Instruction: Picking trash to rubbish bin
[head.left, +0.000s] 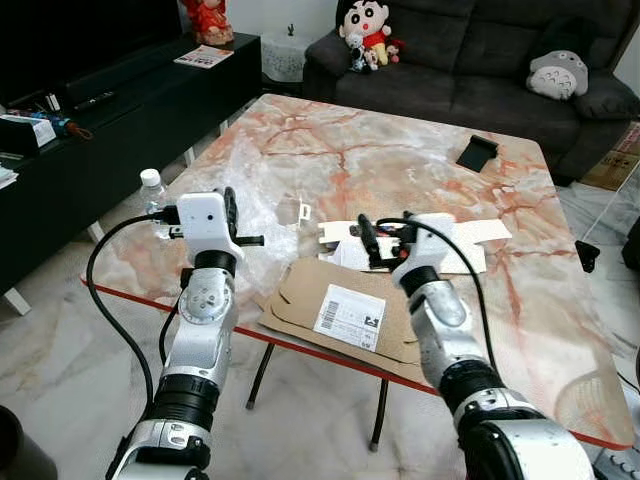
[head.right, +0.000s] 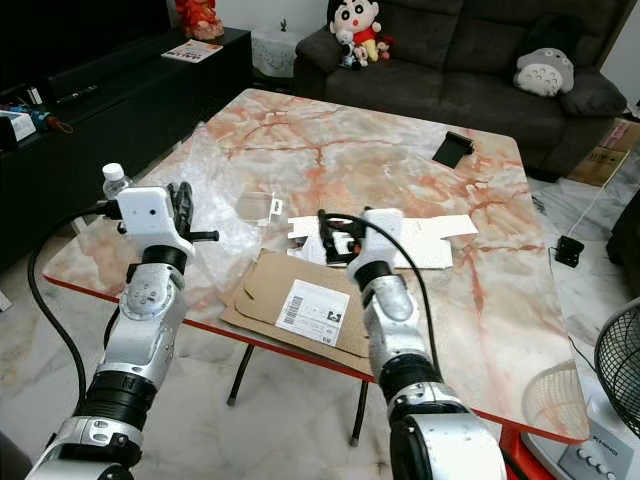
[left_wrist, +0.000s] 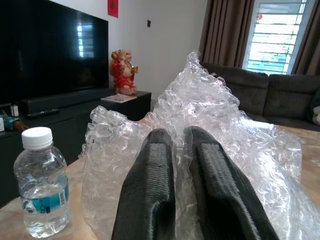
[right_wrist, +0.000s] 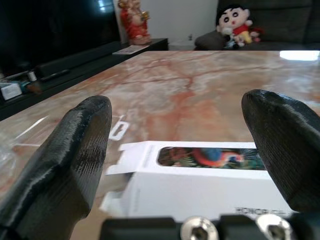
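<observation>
Fingers of the right gripper (right_wrist: 180, 150) stand wide apart just above a flat white box (head.left: 420, 243), whose long axis runs left to right across the table (head.left: 400, 150). Left gripper (left_wrist: 182, 165), fingers together, rests against crumpled clear plastic wrap (left_wrist: 210, 115) beside a water bottle (left_wrist: 42, 187).

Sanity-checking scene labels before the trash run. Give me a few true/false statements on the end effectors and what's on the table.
1. The right end effector is open over the white box. True.
2. The left end effector is open wide. False: its fingers are close together, against the clear plastic wrap.
3. A water bottle stands by the plastic wrap. True.
4. The flattened cardboard lies at the table's far edge by the sofa. False: it lies at the near edge, overhanging it.
5. The bottle has no cap. False: it has a white cap.
</observation>
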